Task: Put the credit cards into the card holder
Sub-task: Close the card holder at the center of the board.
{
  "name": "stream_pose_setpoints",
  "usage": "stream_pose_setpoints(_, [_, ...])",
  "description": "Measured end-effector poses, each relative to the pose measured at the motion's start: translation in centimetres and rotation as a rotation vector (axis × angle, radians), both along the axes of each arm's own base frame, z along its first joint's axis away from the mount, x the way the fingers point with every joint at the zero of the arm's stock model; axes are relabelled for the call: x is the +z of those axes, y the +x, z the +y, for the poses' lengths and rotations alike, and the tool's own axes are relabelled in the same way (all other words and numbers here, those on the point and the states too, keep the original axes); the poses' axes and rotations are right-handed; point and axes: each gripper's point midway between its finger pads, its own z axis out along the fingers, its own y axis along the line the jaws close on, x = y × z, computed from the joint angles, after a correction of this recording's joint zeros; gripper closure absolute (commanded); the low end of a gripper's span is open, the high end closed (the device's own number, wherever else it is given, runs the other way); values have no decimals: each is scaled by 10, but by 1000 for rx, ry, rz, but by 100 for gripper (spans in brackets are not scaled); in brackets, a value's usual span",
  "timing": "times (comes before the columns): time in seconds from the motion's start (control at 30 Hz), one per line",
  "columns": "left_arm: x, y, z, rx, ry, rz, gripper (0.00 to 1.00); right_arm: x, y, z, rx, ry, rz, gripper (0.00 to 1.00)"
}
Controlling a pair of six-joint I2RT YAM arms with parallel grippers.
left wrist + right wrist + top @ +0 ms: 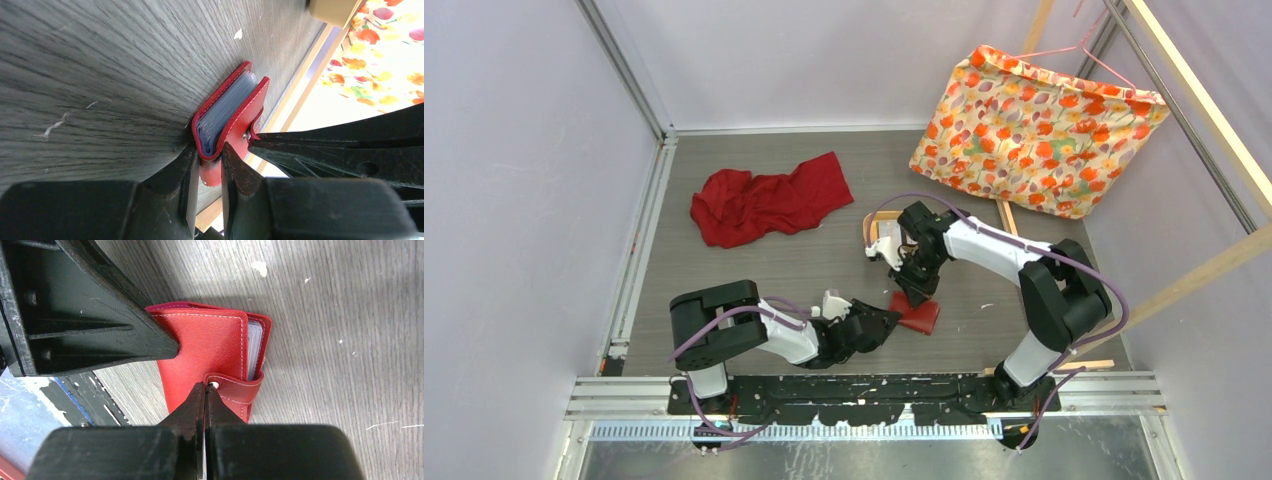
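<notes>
One red stitched card holder [244,118], left end effector [210,151] clamping it, right end effector [205,386] closed

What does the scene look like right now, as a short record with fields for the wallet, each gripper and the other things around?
card holder: small red leather-like folding wallet, folded, lying on the grey wood-grain table; pale inner sleeves show at its open side
left gripper: clamped on one edge of the wallet
right gripper: shut, tips at the wallet's snap tab
loose credit cards: none visible
elsewhere: crumpled red cloth back left; floral orange fabric on a hanger back right; tan wooden tray behind the right arm
</notes>
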Motion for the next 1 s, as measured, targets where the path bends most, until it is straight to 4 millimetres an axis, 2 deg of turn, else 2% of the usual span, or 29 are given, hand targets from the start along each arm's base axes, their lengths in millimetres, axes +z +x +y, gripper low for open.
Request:
stream_pose_setpoints(0.47, [0,0,0,0,0,0,79,-1,-2,1,48,-66,-41,99])
stream_pose_setpoints(1.0, [0,0,0,0,-1,0,79,-4,-3,1,31,-104,4,99])
